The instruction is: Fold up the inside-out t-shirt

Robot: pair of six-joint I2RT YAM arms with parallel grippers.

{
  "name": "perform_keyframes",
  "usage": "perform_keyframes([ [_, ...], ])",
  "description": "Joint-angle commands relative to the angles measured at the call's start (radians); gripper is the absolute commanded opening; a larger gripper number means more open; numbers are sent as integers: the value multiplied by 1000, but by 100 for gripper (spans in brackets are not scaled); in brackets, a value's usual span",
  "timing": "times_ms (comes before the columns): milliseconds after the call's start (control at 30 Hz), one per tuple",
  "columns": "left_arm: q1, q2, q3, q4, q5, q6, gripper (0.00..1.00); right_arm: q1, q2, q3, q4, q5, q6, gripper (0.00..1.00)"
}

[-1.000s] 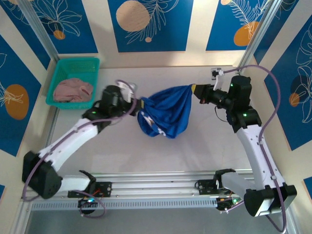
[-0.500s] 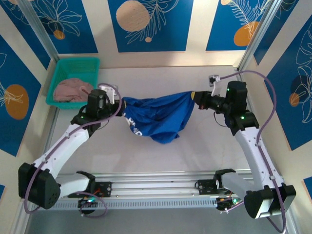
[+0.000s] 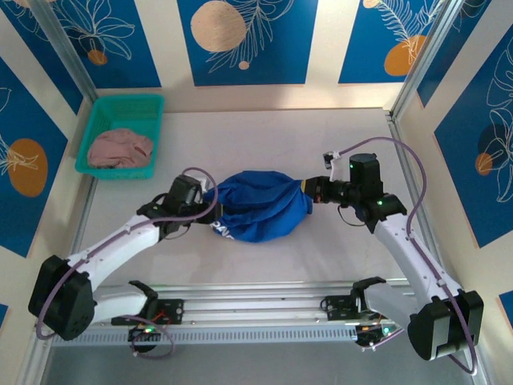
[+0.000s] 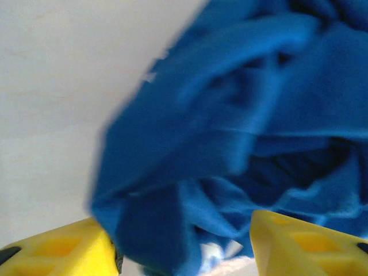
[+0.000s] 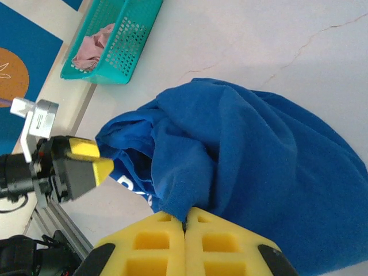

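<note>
One t-shirt (image 3: 260, 210), now lower

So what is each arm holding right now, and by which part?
The right fingers pinch the t-shirt by a fold at its right end. The left fingers stand open, gripping nothing.

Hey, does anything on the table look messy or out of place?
The royal-blue cotton t-shirt lies bunched in a crumpled heap on the pale table, not spread flat. The right gripper pinches one edge; nothing else stands out.
</note>
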Motion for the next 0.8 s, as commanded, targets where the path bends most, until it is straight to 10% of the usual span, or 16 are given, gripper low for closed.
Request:
perform_keyframes([
  [0, -82, 6, 53, -21, -82, -28, 59, 8, 7, 7, 20, 3, 9, 0],
  [133, -156, 12, 61, -23, -175, -12, 60, 12, 14, 13, 20, 6, 3, 0],
  [500, -208, 141, 103, 109, 53, 180, 62, 11, 31, 16, 22, 8, -11, 0],
  [633, -229, 89, 97, 76, -128, 185, 63, 11, 31, 20, 20, 10, -15, 0],
  [767, -250, -51, 78, -109, -611, 52, 64, 10, 32, 23, 17, 13, -17, 0],
])
